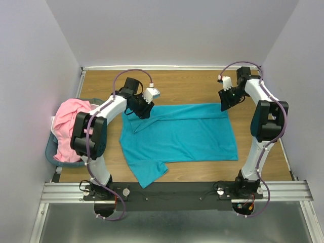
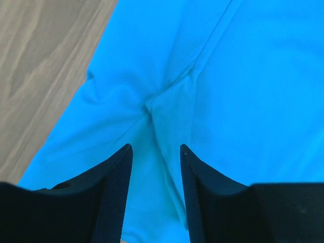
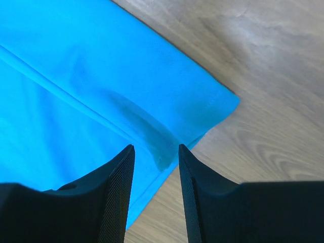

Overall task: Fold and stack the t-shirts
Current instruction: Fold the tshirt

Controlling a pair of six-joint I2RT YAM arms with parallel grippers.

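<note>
A blue-grey plastic basket [image 1: 49,148] sits at the left edge of the light-brown wood-grain table [image 1: 187,85]. Plain white walls [image 1: 172,30] close in on three sides, and a silver metal rail [image 1: 283,190] runs along the near edge.

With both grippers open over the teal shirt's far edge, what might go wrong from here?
1. Cloth is puckered under the left gripper; a fingertip could snag the teal t-shirt and pull its folded far edge open.
2. One sleeve sticks out toward the bases, so the finished fold may end lopsided.
</note>
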